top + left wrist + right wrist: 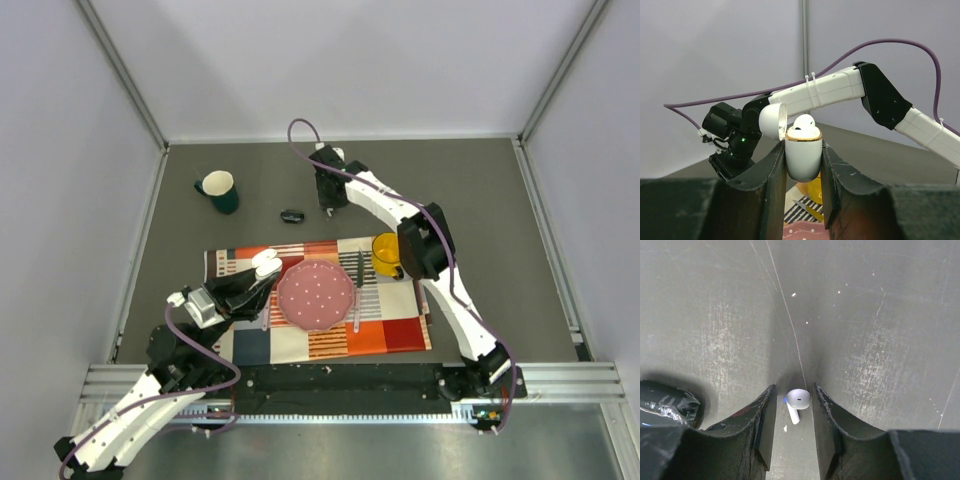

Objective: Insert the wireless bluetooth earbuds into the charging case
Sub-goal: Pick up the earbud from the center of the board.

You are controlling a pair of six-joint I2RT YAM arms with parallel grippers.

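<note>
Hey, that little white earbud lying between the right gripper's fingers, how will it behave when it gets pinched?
The earbud looks like glossy hard plastic, so probably stiff but slippery; it may squirt out of the right gripper. Its rounded head and thin stem suggest it could pivot or roll on the smooth table. Tiny, so likely very light.

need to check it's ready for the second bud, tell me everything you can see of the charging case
The charging case is a small glossy white plastic shell, rounded at the bottom, with a gold-coloured rim at its mouth. Its lid is swung open to one side. It is held upright in the air, pinched on both sides by the left gripper. One white earbud sits inside, its top above the rim. It hangs over the patterned cloth beside the pink plate.
</note>
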